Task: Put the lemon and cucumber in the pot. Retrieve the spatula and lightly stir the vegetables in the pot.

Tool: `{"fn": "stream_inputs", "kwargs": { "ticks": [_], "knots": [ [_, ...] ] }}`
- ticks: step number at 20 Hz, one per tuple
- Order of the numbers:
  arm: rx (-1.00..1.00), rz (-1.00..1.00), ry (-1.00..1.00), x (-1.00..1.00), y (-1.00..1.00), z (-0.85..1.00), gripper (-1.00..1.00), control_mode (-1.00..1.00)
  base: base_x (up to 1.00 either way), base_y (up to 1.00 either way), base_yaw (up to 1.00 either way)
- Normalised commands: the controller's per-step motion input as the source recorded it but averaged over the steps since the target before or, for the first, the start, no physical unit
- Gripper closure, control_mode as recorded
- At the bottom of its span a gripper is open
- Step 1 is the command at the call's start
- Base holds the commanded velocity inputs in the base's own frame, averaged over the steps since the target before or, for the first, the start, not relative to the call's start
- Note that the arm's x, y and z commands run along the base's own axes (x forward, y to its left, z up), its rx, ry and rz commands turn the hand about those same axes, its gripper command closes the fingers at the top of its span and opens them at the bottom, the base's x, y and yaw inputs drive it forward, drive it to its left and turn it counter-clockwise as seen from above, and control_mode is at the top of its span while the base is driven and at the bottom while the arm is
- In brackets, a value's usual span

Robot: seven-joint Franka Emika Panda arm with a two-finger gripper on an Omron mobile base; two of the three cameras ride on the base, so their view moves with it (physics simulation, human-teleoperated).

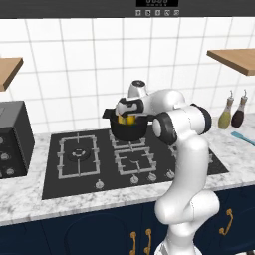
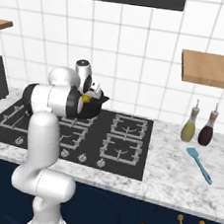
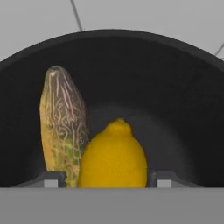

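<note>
We face a white-tiled kitchen wall with wooden shelves (image 2: pixel 211 69) above a marbled counter (image 2: pixel 175 181) on navy cabinets. A black gas hob (image 1: pixel 89 162) holds the pot (image 1: pixel 130 127) on a rear burner. Our gripper (image 3: pixel 107 180) hangs over it, fingers spread either side of the lemon (image 3: pixel 113 155); whether they touch it we cannot tell. The cucumber (image 3: pixel 63 124) leans beside the lemon. The spatula (image 2: pixel 199 164) lies on the counter near two bottles (image 2: pixel 197 127).

Arm's blocking a lot here: from the right side the pot (image 2: pixel 99 102) is mostly behind the elbow, just part of its side and one handle showing. In the hand view the lemon (image 3: pixel 113 157) bottom and cucumber (image 3: pixel 63 127) lower end get cut off. Spatula (image 1: pixel 244 138) runs off the right edge in the left base view.
</note>
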Motion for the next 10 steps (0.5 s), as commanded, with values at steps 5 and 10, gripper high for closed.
{"fn": "stream_inputs", "kwargs": {
  "ticks": [5, 10],
  "knots": [
    [0.0, 0.03, -0.04, -0.06, 0.0, 0.24, -1.0, -1.0, 0.0, 0.0, 0.0],
    [0.05, 0.0, -0.15, -0.67, -0.11, 0.86, -1.0, -1.0, 0.0, 0.0, 0.0]
  ]
}}
